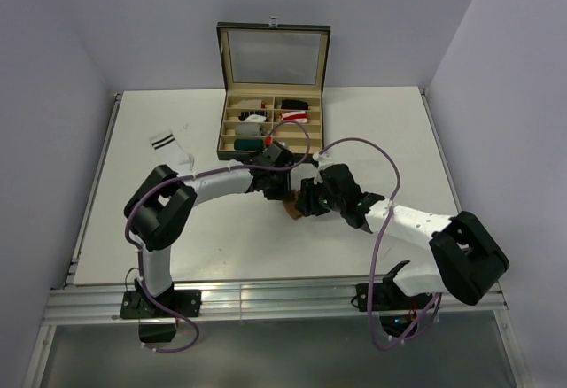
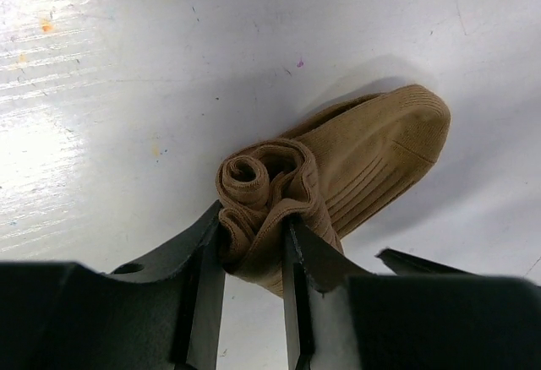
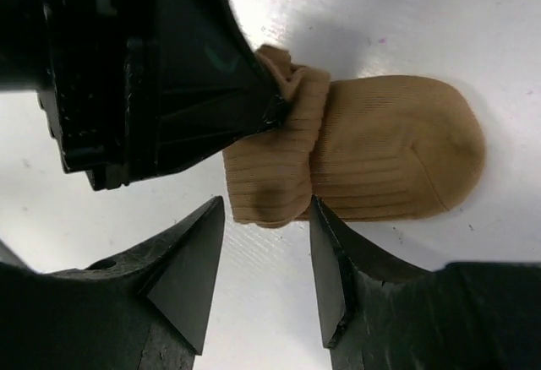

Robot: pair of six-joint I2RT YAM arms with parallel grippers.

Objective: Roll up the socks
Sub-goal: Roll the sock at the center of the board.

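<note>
- the tan-brown ribbed fabric sock [image 2: 368,155] lies on the white tabletop [image 1: 399,131], near its middle and in front of the box; one end is coiled into a tight spiral, the rounded toe end lies flat and unrolled
- the left end effector [image 2: 254,235] is closed narrow on the coiled end, both black fingers pressing into the fabric; it holds the roll
- the right end effector [image 3: 266,205] stands with its jaws apart, one pointed finger on each side of the rolled edge; it holds nothing, and whether a tip touches the cloth I cannot tell
- the two arms meet over the sock and hide most of it from above
- a white sock with two dark cuff stripes [image 1: 171,151] lies flat, well apart to the left
- an open compartmented box with a glass lid [image 1: 270,127] stands behind; it holds small black, grey and teal bundles and a red-and-white striped piece [image 1: 295,117]
</note>
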